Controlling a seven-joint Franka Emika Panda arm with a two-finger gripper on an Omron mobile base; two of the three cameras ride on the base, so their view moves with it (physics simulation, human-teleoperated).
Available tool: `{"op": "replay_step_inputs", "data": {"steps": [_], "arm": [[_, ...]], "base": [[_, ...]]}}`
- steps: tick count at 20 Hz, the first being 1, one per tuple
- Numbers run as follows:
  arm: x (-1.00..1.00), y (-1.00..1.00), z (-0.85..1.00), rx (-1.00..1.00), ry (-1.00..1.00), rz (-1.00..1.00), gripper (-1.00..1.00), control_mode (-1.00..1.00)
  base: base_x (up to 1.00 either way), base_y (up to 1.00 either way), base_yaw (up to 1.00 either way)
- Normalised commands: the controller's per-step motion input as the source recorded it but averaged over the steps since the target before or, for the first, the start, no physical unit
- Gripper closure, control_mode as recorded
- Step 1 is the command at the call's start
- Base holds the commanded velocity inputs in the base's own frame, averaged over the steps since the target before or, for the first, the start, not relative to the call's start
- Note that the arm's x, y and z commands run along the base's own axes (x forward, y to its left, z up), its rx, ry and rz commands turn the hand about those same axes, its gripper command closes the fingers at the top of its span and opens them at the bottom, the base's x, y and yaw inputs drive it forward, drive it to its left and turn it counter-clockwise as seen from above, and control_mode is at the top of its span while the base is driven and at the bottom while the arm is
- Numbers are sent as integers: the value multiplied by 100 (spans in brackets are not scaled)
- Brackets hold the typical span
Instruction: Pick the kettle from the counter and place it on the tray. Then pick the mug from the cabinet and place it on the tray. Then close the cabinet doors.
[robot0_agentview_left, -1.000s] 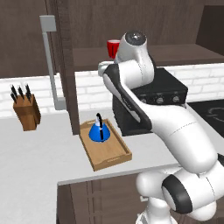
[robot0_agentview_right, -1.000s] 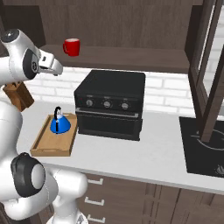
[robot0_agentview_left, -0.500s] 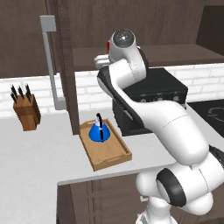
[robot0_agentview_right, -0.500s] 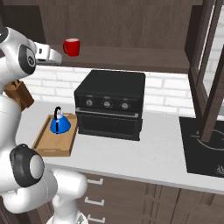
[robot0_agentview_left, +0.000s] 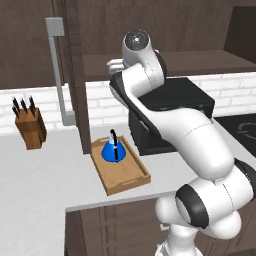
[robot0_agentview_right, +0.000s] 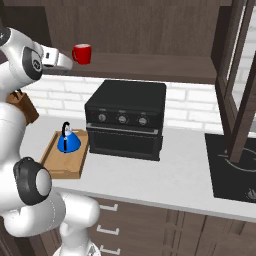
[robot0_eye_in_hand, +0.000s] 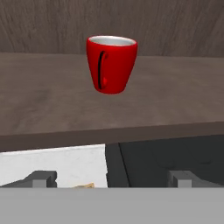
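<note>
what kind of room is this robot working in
A kitchen, rendered in simulation: a light counter over dark wooden base units carries a black countertop oven and a knife block, with a red mug on a wall cabinet shelf.

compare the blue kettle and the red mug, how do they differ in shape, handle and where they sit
The small bright blue cone-shaped kettle tapers to a narrow top; the small red mug widens upward to an open white-lined mouth. The kettle carries a thin black arched handle over its top; the mug has a red handle on its side. The kettle stands in the light-wood tray on the counter; the mug stands on the dark wooden cabinet shelf. Both are upright.
</note>
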Motion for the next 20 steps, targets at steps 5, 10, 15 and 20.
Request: {"op": "replay_step_inputs", "data": {"steps": [5,10,15,20], "arm": [[14,0,0,1,0,0,-100,-100],[32,-2,5,4,0,-5,-100,-100],[35,0,11,3,2,-6,-100,-100],[26,0,14,2,3,-6,-100,-100]], "base": [[0,0,0],[0,0,0],[0,0,0],[0,0,0]]}}
